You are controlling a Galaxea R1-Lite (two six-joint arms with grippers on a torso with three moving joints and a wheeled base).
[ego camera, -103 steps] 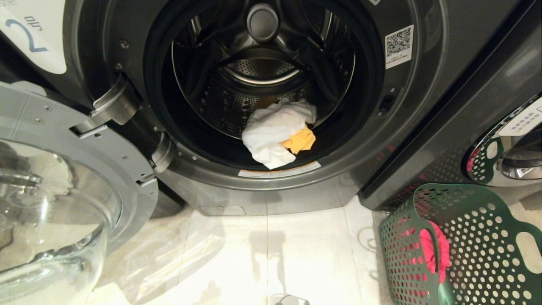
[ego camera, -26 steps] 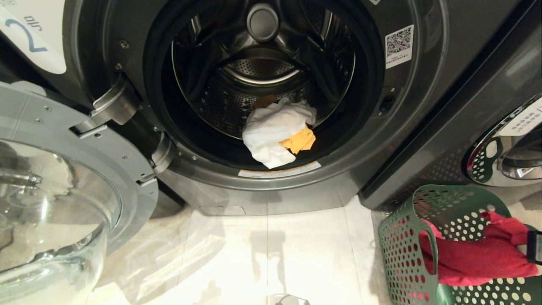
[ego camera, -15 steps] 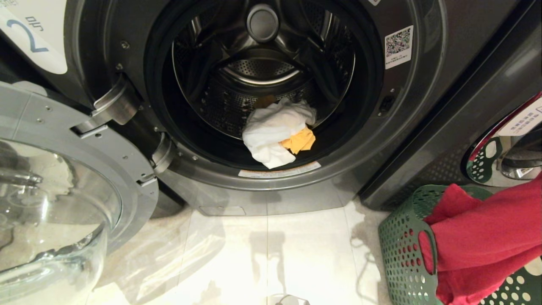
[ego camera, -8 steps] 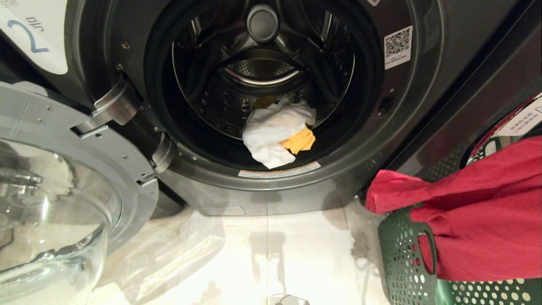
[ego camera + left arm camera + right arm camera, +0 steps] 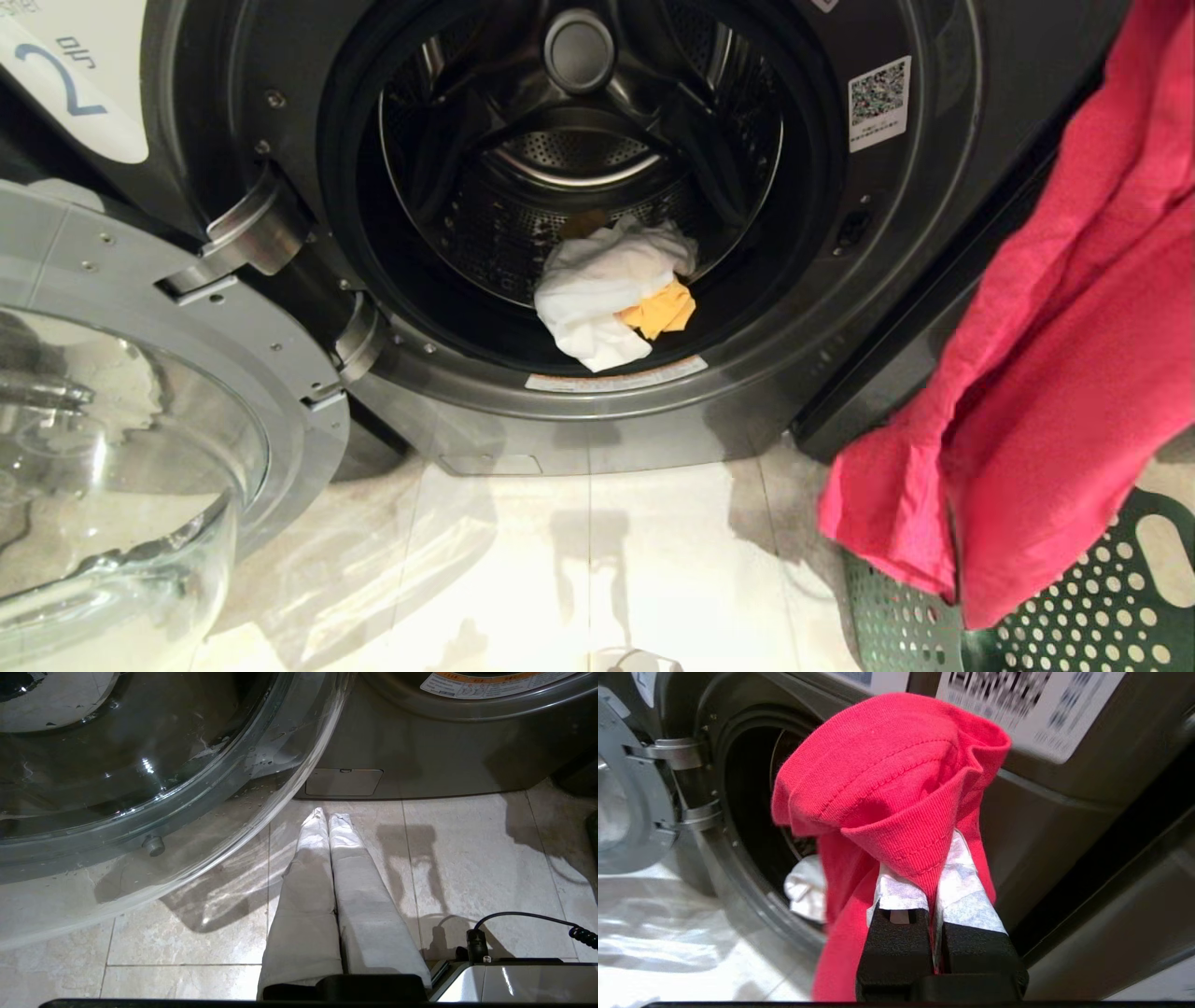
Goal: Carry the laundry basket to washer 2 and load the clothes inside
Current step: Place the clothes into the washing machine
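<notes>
In the head view, one washer 2 (image 5: 934, 233), dark grey with its white label and blue "2" at the upper left, is standing with its door (image 5: 140, 420) swung wide to the left. Two garments are lying at the front lip of the drum: one white garment (image 5: 597, 289) bunched in a heap, and one yellow-orange garment (image 5: 661, 310) tucked against its right side. A third, the pink-red garment (image 5: 1036, 373), is hanging in long folds at the right, in the air above the laundry basket (image 5: 1092, 607) and right of the drum opening. Only a corner of the one green basket is showing, its wall pierced with round holes, sitting on the pale tiled floor (image 5: 560, 560).

In the left wrist view, the left gripper (image 5: 327, 814) is hanging over the floor tiles below the glass door, its two white-covered fingers pressed together on nothing.

In the right wrist view, the right gripper (image 5: 924, 877) is pinching a ribbed fold of the pink-red garment between its two fingers, with the open drum and the white garment showing beyond
</notes>
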